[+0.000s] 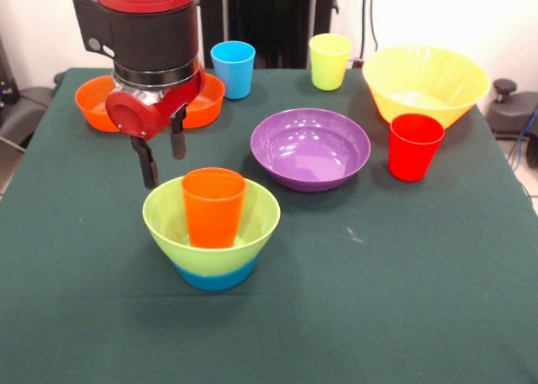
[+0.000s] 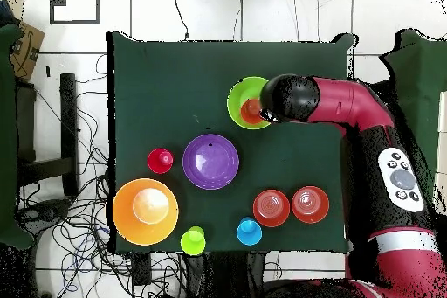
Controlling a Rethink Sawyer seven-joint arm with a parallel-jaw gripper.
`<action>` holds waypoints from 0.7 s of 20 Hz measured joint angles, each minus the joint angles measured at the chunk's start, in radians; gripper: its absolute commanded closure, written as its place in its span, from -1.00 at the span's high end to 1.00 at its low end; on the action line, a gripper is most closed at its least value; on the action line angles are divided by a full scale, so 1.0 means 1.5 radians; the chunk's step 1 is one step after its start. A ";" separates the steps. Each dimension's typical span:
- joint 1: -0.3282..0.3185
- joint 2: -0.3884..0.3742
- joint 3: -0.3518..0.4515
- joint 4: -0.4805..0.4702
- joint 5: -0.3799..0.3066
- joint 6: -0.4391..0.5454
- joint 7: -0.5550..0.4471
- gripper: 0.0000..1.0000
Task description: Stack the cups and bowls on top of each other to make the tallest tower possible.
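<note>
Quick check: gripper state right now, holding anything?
Gripper: open, holding nothing; it hangs just to the left of the orange cup that stands in the lime green bowl.

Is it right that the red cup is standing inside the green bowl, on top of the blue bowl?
Not quite. The cup inside the green bowl is the orange cup, as the front view shows. The red cup stands alone on the table. The green bowl does sit on the blue bowl.
</note>
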State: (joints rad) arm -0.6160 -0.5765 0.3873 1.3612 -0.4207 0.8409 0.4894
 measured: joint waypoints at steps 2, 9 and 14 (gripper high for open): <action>0.000 -0.002 0.002 0.001 0.000 0.000 0.000 1.00; -0.001 -0.020 0.004 0.002 -0.001 0.041 0.000 1.00; -0.001 -0.049 0.004 0.002 -0.003 0.134 0.000 1.00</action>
State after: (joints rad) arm -0.6169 -0.6499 0.3929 1.3645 -0.4255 1.0414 0.4894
